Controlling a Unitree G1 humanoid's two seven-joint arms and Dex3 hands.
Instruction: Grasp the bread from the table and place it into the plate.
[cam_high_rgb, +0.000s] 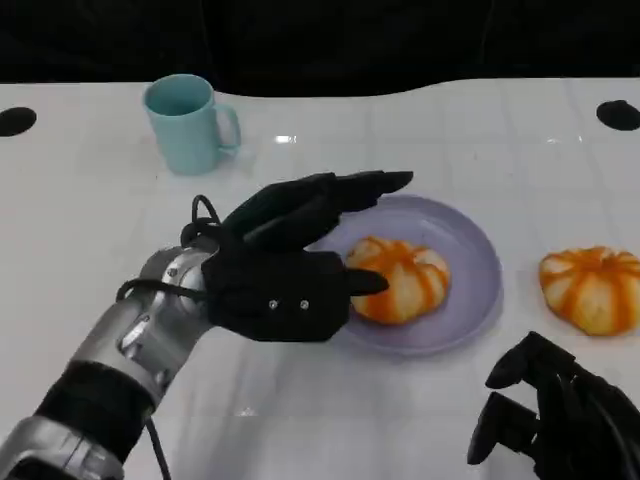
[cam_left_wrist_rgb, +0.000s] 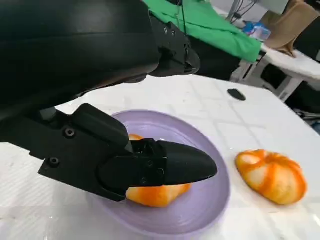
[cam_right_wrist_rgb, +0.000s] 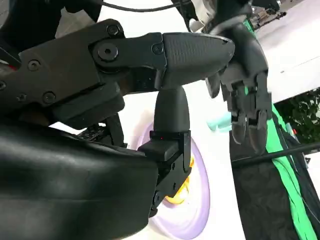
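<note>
Bread (cam_high_rgb: 400, 279) lies in the lavender plate (cam_high_rgb: 475, 250) at table centre; the left hand (cam_high_rgb: 290, 265), fingers spread, holds nothing at its 9 o'clock. A second bread (cam_high_rgb: 592, 288) lies at 3 o'clock on the glossy white table (cam_high_rgb: 80, 220), a teal mug (cam_high_rgb: 188, 124) at 11 o'clock. The right hand (cam_high_rgb: 560, 415), nearly closed, hovers at 5 o'clock. Dark backdrop behind.

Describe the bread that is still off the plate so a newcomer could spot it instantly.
Start at the lavender plate in the middle of the white table. Beside it, on the robot's right, a bread roll lies on the bare tabletop. Its orange-striped twin sits in the plate, beside the left robot hand.
</note>
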